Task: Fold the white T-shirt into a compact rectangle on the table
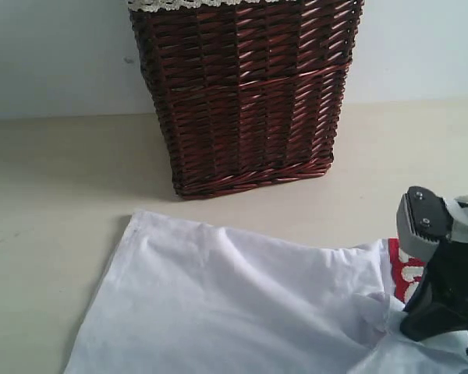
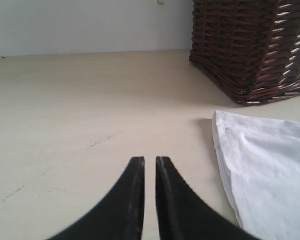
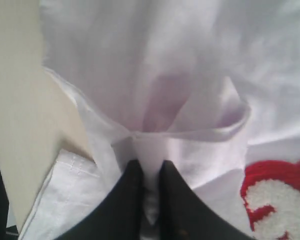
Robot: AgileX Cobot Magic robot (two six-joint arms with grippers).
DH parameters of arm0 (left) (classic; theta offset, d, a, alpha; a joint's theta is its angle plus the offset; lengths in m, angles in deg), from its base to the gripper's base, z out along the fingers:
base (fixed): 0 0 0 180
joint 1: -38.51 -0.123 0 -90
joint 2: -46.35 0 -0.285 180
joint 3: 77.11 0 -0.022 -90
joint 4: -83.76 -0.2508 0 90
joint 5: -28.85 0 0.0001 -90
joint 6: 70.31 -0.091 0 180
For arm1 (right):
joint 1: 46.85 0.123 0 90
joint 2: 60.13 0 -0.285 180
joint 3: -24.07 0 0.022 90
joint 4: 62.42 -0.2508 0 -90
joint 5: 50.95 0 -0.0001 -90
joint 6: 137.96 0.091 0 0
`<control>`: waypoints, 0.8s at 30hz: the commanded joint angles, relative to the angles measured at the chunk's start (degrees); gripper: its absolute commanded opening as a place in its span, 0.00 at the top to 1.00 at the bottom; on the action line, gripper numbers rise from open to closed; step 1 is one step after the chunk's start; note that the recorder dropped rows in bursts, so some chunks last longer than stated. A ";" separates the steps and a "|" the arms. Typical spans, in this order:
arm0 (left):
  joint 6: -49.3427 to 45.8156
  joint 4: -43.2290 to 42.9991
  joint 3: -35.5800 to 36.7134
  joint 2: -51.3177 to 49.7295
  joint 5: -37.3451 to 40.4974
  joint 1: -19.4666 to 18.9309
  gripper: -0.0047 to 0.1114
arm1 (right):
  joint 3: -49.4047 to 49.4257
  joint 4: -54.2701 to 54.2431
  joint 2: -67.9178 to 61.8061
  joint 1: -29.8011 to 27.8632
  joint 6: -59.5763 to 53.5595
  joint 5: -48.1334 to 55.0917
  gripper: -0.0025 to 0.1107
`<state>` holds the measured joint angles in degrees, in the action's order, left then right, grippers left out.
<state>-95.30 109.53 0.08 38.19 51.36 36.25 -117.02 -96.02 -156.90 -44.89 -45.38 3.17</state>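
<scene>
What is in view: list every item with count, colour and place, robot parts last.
white T-shirt: one, white with red-outlined lettering, spread on the table in front of the basket.
table: one, pale beige, under everything.
wicker basket: one, dark brown, standing on the table behind the shirt.
lace trim: one, white, along the basket's top rim.
wall: one, pale, behind the table.
left gripper: one, black, shut and empty, over bare table beside the shirt's edge.
right gripper: one, black, shut on a fold of the T-shirt near the lettering.
</scene>
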 commanded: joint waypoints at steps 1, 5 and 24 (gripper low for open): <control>-0.04 0.05 0.02 0.37 -0.26 0.09 0.87 | -2.93 0.12 3.11 0.08 10.75 -2.54 0.97; -0.04 0.05 0.02 0.37 -0.26 0.09 0.87 | -3.20 5.29 2.98 0.08 16.69 -19.45 0.79; -0.04 0.05 0.02 0.37 -0.26 0.09 0.87 | -3.45 -5.29 5.84 0.08 17.10 -36.52 0.45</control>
<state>-95.30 109.53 0.08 38.19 51.36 36.25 -120.08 -96.92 -153.05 -44.89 -28.41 -31.57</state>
